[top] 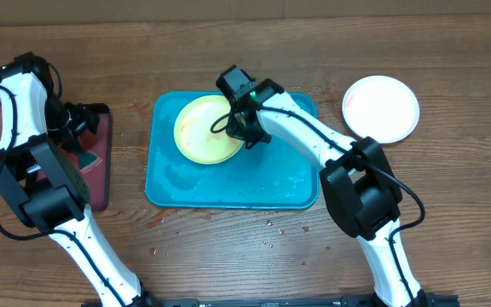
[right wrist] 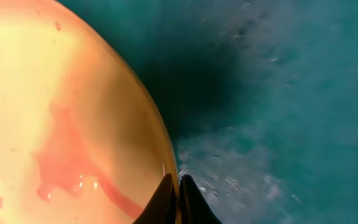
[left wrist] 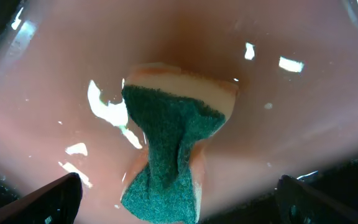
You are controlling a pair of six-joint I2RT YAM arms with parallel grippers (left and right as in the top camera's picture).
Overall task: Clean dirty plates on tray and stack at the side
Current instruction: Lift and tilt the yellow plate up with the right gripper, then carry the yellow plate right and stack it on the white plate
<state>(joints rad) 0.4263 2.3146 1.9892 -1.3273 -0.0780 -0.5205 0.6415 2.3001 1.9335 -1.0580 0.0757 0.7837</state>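
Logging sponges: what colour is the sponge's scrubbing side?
Dark green, best seen on the sponge in the left wrist view.

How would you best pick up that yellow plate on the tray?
Pinch its thin upturned rim at the right edge, coming in from the right: the yellow plate lies flat on the teal tray, so only the rim offers a grip.
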